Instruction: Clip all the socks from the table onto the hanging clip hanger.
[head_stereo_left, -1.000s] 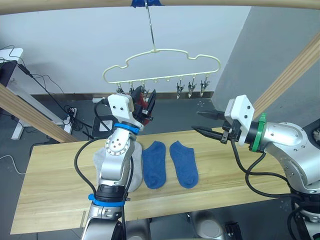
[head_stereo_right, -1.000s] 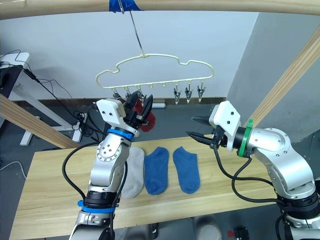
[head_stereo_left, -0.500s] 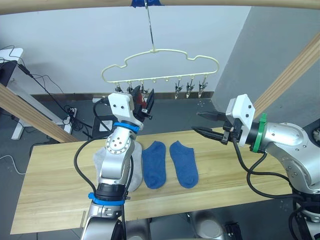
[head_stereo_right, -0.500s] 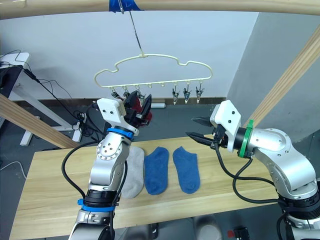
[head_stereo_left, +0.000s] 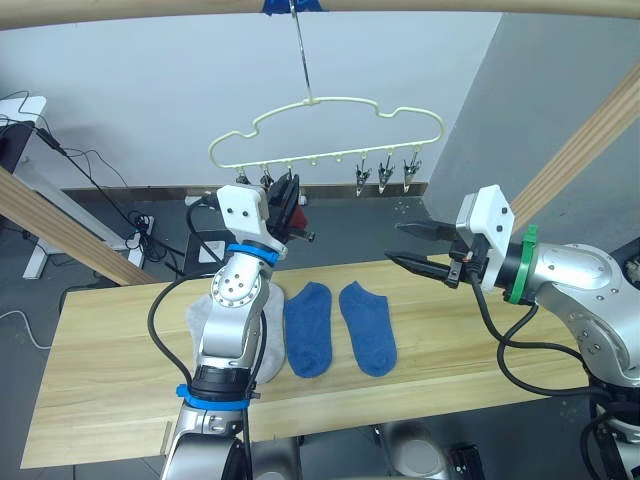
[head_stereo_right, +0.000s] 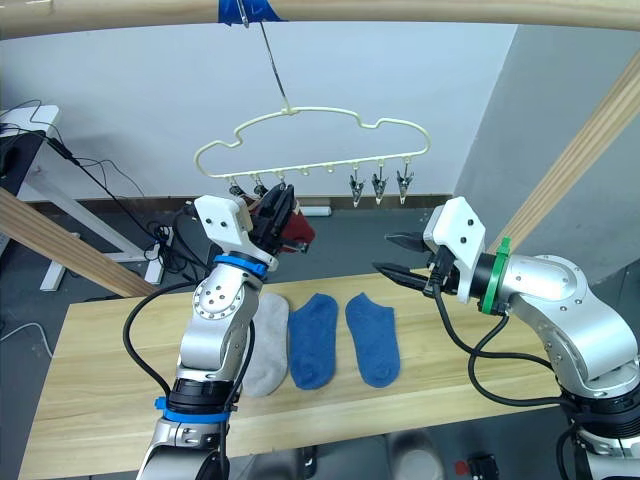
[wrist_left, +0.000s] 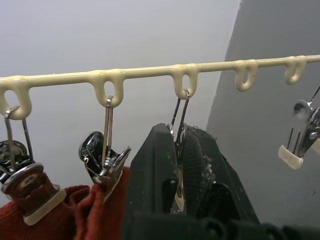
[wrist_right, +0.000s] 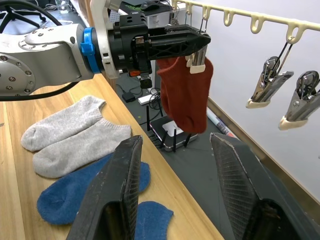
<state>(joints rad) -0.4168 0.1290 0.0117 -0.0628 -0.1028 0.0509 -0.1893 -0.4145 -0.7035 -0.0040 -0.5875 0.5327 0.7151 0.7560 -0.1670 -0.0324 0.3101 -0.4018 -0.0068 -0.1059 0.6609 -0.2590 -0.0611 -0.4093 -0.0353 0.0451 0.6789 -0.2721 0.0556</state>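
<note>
The hanger (head_stereo_left: 330, 135) hangs by its long hook from a wooden pole (head_stereo_left: 150, 6) above the far edge of the table (head_stereo_left: 100, 370). The left gripper (wrist_left: 180, 165) is raised to the hanger's bottom bar, its two black fingers clenched on the third clip (wrist_left: 178, 150) from the hanger's left end. Just left of that clip, the second clip (wrist_left: 107, 160) and the first clip (wrist_left: 25, 192) bite into rust-red knit: the red socks (wrist_right: 186, 92) hang below the bar there, drooping beside the left gripper, though how many are clipped cannot be made out. Three more clips (head_stereo_left: 385, 177) dangle bare at the right end of the hanger, close together. Below the hanger, on the table, two blue socks (head_stereo_left: 340, 327) lie side by side, toes toward the near edge, and two grey socks (wrist_right: 70, 132) lie just left of them, one overlapping the other, partly behind the left arm. The right gripper (head_stereo_left: 415, 247) hovers below and right of the hanger, above the table's far edge, well apart from the socks, its fingers spread and holding nothing, pointing toward the left gripper.
</note>
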